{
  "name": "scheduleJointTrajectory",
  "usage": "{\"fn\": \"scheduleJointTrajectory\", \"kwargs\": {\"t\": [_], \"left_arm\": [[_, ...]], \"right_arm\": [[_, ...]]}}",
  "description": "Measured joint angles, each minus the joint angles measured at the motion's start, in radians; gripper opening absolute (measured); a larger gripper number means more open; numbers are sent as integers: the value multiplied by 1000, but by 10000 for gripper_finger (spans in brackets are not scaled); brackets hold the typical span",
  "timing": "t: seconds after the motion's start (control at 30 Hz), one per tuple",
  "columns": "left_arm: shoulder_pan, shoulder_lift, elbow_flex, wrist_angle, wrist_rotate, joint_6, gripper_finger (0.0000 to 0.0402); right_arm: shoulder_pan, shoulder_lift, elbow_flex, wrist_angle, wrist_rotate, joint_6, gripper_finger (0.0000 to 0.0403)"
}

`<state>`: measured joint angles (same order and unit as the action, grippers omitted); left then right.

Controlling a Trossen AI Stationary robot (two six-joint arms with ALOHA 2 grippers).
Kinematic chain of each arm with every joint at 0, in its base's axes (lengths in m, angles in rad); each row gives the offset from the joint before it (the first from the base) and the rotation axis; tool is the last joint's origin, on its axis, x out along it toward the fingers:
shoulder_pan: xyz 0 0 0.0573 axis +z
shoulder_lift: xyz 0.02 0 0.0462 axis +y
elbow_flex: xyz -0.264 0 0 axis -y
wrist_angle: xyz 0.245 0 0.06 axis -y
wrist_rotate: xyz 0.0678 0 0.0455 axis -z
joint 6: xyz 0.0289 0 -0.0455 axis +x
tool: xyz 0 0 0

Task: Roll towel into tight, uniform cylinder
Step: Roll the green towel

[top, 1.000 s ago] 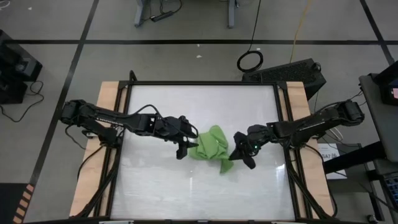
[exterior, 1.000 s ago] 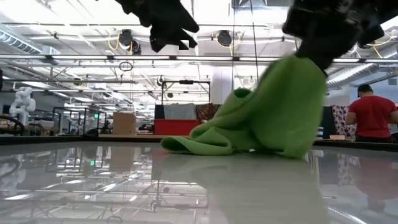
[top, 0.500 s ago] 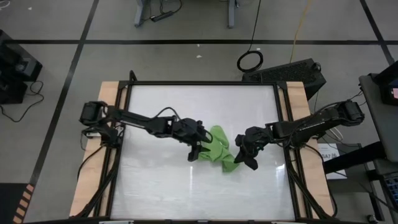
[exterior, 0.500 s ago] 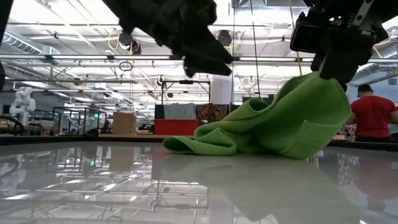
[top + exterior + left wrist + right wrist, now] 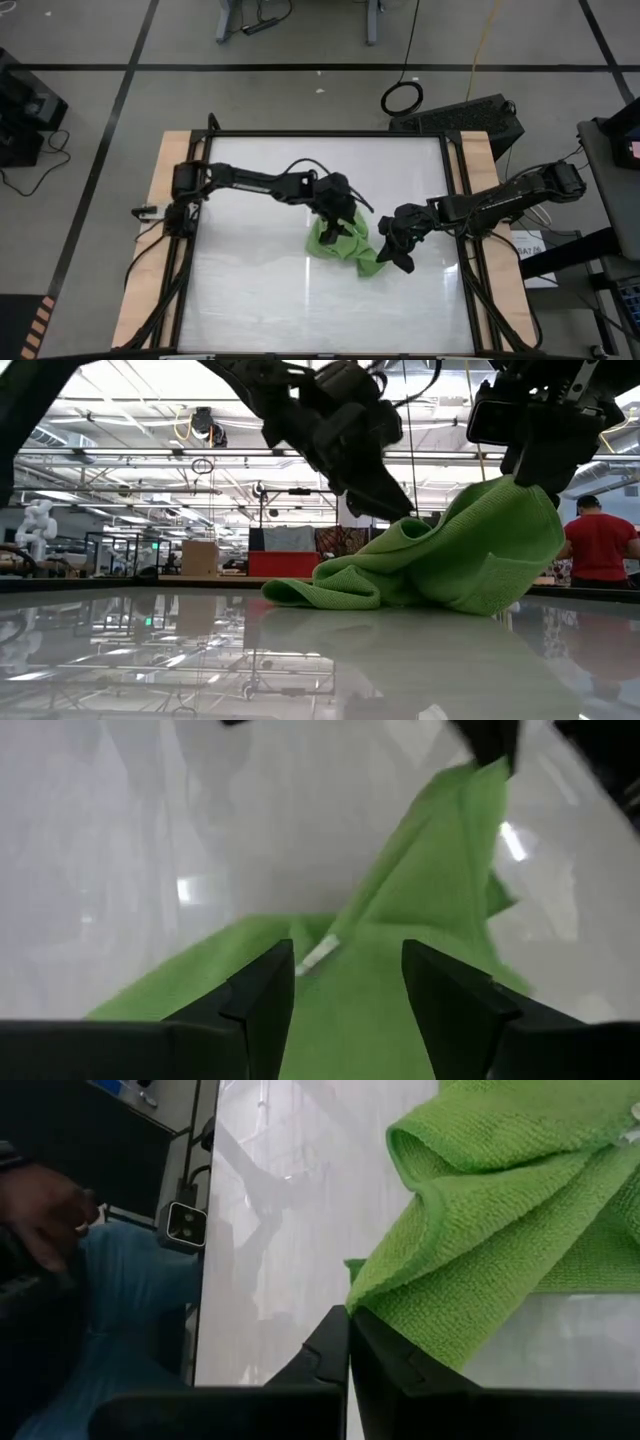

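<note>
The left end effector (image 5: 338,222) is positioned directly over the small lime-green soft cloth towel (image 5: 345,243), which is crumpled in a heap on the glossy white desk (image 5: 250,290), somewhat toward the desk's right edge and about midway between its near and far edges. In the left wrist view its two dark fingers (image 5: 262,1005) are spread apart, with green cloth seen straight ahead between them; nothing is grasped by them, and whether the tips are pressed into the fabric cannot be told.

The heap is drawn out from the desk's middle toward the near right corner, where its end is pinched in the clenched right end effector (image 5: 394,252). In the low view that end is seen lifted off the desk, and the rest is draped down to the surface in loose folds, with a thick fold lying along the front.

The left end effector is judged the nearer one to the free, bunched part of the towel, which lies right beneath it. No cylinder is formed yet; flattening would be needed first.
</note>
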<state>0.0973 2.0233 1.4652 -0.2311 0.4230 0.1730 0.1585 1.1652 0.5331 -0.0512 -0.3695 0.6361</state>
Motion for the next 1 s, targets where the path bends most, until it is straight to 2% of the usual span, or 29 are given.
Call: {"fn": "scheduleJointTrajectory", "kwargs": {"t": [0.17,0.37,0.6,0.7,0.9,1.0], "left_arm": [[31,42,52,-3,88,33,191],[57,104,52,-30,192,52,191],[51,117,52,-56,214,77,186],[51,108,52,-78,231,78,150],[48,107,52,-123,314,78,19],[42,95,52,-156,346,72,12]], "right_arm": [[0,0,0,1,0,4,0],[0,0,0,9,2,6,0],[0,0,0,10,5,5,0],[0,0,0,10,5,1,0],[0,0,0,10,5,-1,0],[0,0,0,10,5,-1,0]]}}
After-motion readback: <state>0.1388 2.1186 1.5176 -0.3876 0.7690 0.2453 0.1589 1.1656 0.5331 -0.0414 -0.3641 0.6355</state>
